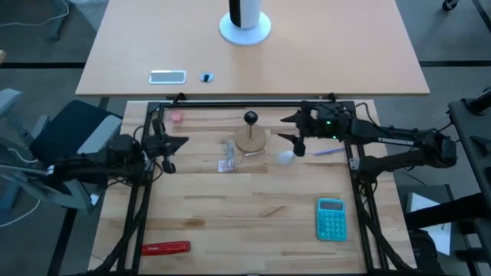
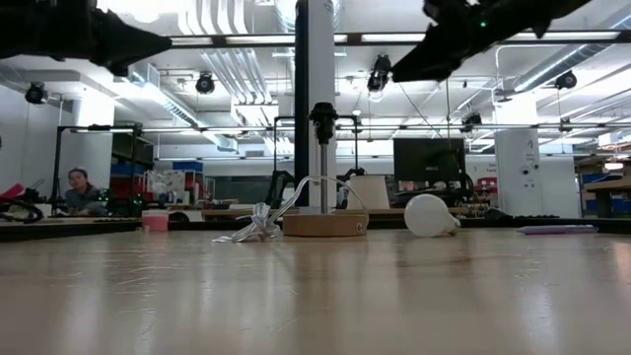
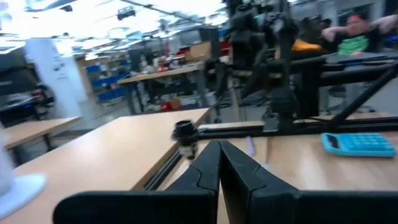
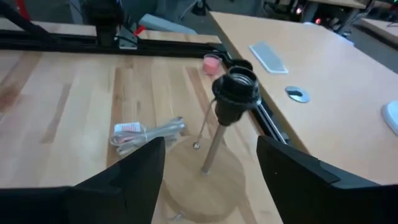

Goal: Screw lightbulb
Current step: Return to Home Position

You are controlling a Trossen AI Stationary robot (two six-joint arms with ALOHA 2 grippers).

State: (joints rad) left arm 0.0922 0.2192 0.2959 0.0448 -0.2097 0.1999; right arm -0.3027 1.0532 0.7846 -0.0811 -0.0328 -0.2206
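Observation:
The lightbulb (image 1: 286,157) is small and white and lies on its side on the table, right of the lamp stand; it also shows in the low view (image 2: 431,215). The stand is a round wooden disc (image 1: 250,140) with a thin stem and a black socket (image 4: 236,87) on top. My right gripper (image 1: 286,129) is open and empty above the table just right of the stand, far of the bulb; in its wrist view (image 4: 210,142) the socket stands ahead between the fingers. My left gripper (image 1: 175,146) is shut and empty, raised left of the stand (image 3: 219,146).
A white cord bundle (image 1: 227,157) lies left of the disc. A pink cup (image 1: 176,117) stands at the far left, a purple pen (image 1: 326,152) right of the bulb, a teal calculator (image 1: 331,218) near right, a red tool (image 1: 165,248) near left. A black frame rail (image 1: 253,103) runs along the far edge.

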